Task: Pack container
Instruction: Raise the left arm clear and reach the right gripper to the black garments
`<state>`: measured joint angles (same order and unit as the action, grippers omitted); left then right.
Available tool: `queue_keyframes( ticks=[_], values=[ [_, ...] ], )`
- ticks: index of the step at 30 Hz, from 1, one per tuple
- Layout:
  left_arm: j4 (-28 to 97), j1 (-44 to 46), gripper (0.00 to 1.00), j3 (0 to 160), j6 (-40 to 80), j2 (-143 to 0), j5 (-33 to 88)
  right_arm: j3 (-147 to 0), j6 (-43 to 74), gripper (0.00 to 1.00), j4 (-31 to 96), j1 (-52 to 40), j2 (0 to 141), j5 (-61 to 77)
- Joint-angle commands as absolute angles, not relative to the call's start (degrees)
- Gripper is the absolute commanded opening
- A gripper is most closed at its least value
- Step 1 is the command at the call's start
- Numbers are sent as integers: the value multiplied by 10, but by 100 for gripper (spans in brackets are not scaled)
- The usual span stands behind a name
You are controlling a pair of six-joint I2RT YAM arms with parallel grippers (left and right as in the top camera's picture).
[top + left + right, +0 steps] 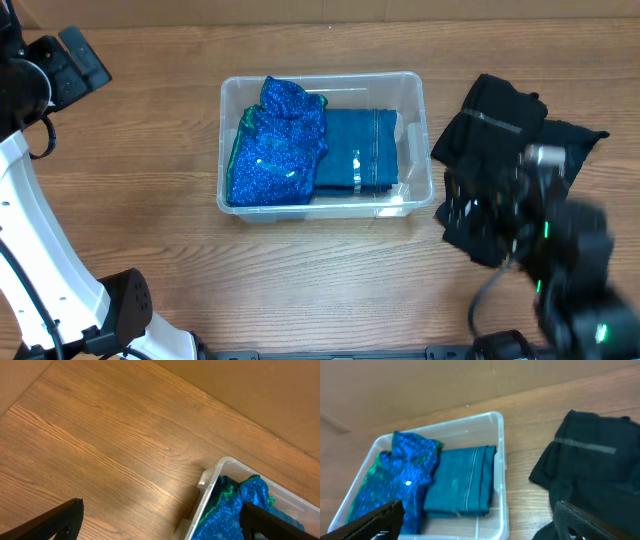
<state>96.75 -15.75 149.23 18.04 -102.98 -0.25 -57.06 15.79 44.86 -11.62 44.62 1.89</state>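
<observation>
The clear container (412,90) stands mid-table. A sparkly blue garment (275,150) fills its left half and a folded teal cloth (355,150) lies in its right half. A black garment (505,120) lies on the table to its right. My right gripper (478,212) is open and empty, above the black garment's near left part. In the right wrist view (480,527) it faces the container (500,460), with the black garment (595,455) at right. My left gripper (85,60) is open and empty at the far left. The left wrist view (160,527) shows the container's corner (210,480).
The wooden table (150,230) is bounded at the back by a brown cardboard wall (400,10). My left arm's white links (40,250) run along the left edge. My right arm's body (580,290) is blurred at the lower right.
</observation>
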Motion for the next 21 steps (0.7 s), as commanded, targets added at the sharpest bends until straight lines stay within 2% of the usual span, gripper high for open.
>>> queue_keyframes(
  ticks=[1, 4, 7, 12, 15, 21],
  values=[
    [968, -158, 100, 1493, 178, -1031, -6, -728, 133, 100, 530, -110, 596, 6],
    [968, -157, 100, 1493, 178, -1031, -6, -811, 187, 100, 592, -71, 678, -17],
    [968, -157, 100, 1493, 178, -1031, -6, -849, 222, 100, 623, 27, 738, 21],
    [968, -157, 100, 1493, 178, -1031, -6, -849, 198, 100, 652, 225, 805, 157],
    [968, -157, 100, 1493, 178, -1031, -6, -847, 161, 100, 680, 308, 861, 198],
    [968, -157, 100, 1493, 178, -1031, -6, -842, 97, 100, 735, 355, 984, 198]
  ],
)
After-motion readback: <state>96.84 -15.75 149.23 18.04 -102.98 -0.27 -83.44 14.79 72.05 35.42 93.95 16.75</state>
